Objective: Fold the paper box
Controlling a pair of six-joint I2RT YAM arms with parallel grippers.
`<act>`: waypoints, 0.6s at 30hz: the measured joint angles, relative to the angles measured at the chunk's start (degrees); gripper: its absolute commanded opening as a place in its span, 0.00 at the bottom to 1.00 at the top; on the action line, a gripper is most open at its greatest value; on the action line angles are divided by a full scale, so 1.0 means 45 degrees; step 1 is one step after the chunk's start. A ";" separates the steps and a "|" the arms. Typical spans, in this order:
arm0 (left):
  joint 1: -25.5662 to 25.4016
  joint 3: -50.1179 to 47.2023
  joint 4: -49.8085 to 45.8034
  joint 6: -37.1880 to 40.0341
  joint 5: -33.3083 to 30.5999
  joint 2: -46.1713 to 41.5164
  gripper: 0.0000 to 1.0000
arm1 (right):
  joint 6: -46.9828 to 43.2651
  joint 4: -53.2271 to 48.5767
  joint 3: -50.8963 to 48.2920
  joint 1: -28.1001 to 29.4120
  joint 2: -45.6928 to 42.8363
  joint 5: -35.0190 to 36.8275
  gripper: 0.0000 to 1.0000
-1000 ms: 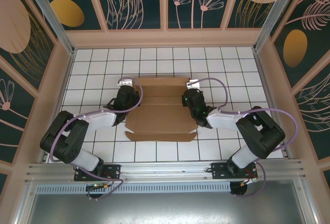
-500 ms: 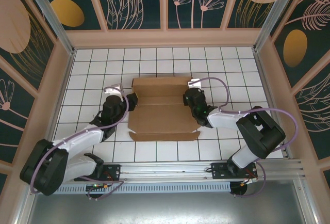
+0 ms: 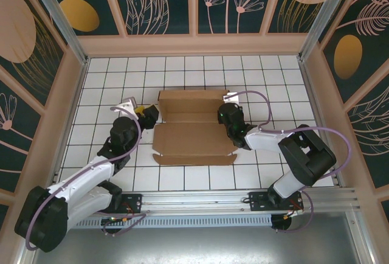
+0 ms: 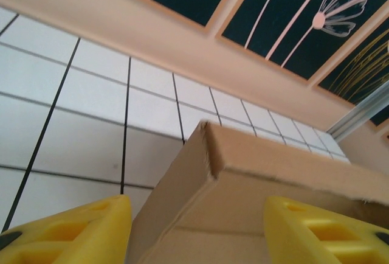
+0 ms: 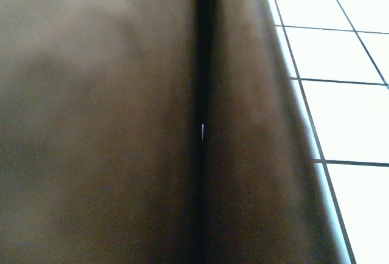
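Observation:
The paper box point(image 3: 191, 133) is a brown cardboard sheet, partly folded, lying on the white tiled floor mid-table. My left gripper point(image 3: 144, 112) hangs just off its left edge, open and holding nothing. In the left wrist view its yellow fingertips point(image 4: 67, 233) stand wide apart, and a raised corner of the box point(image 4: 255, 191) lies in front of and between them. My right gripper point(image 3: 228, 115) is at the box's right edge, shut on the cardboard. The right wrist view has dark cardboard point(image 5: 121, 124) close up, with a dark seam down the middle that hides the fingers.
Wood-framed patterned walls point(image 3: 194, 44) enclose the tiled floor point(image 3: 109, 75) on three sides. A metal rail point(image 3: 194, 200) runs along the near edge by the arm bases. Bare tiles surround the box, widest at the left and right.
My left gripper opened, let go of the box's left edge and rose. The right gripper stayed put at the right edge.

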 measured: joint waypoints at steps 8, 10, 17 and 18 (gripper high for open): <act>0.0010 0.0661 -0.0053 0.1190 0.0661 0.1069 0.39 | 0.0005 -0.0340 0.0160 -0.0063 0.0000 -0.0447 0.00; 0.0010 0.0520 -0.0170 0.1545 0.0612 0.1477 0.41 | 0.0000 -0.0471 0.0223 -0.0078 0.0000 -0.0568 0.00; 0.0010 0.0277 -0.0282 0.2317 0.0287 0.3147 0.50 | -0.0005 -0.0597 0.0257 -0.0126 0.0000 -0.0733 0.00; 0.0010 0.0282 -0.0194 0.2390 0.0296 0.3444 0.50 | -0.0010 -0.0597 0.0257 -0.0141 0.0000 -0.0763 0.00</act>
